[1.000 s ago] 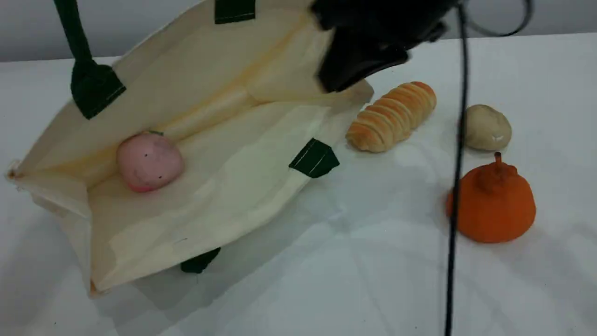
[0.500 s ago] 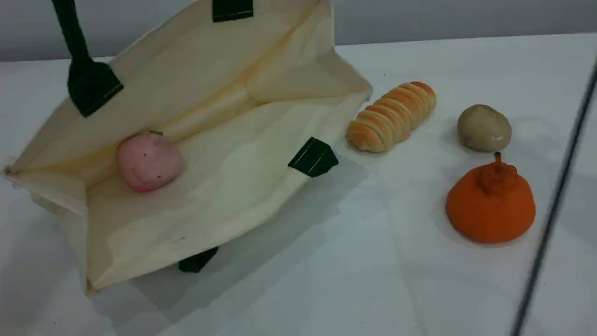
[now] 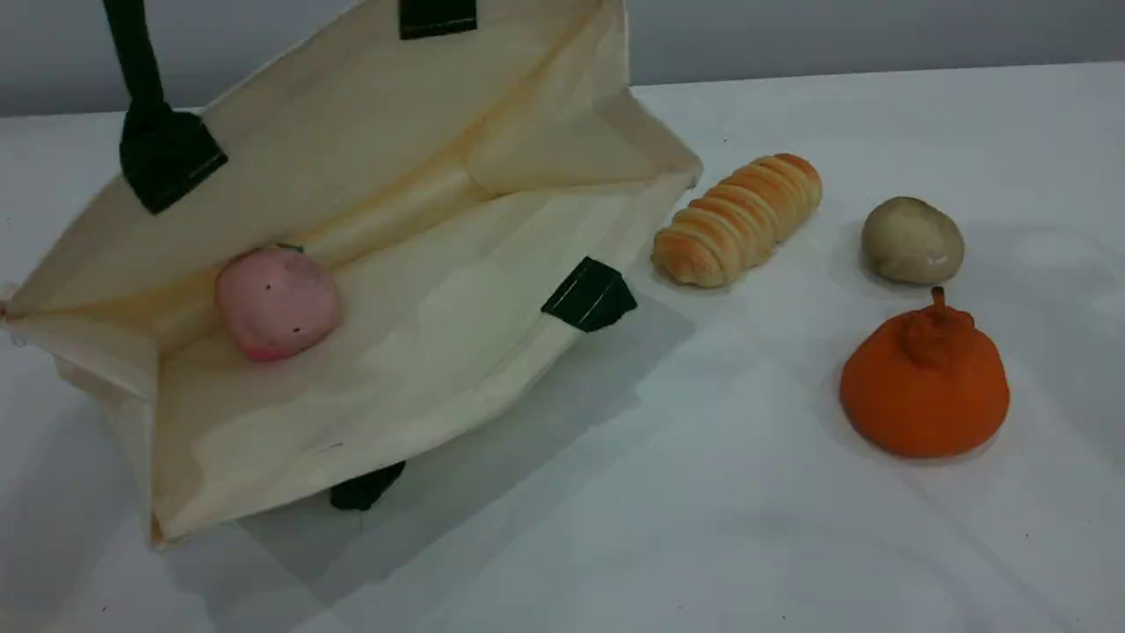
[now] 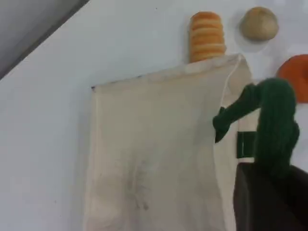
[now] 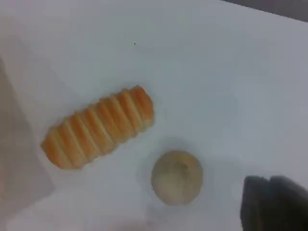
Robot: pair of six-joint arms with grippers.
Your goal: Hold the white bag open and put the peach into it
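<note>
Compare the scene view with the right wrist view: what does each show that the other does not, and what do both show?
Only the scene view shows the peach lying inside the open bag, and the orange fruit. Only the right wrist view shows the dark tip of the right gripper at its bottom edge. Both show the bread roll, the potato and the white table. A pale blur at the right wrist view's left edge might be the bag; I cannot tell.
</note>
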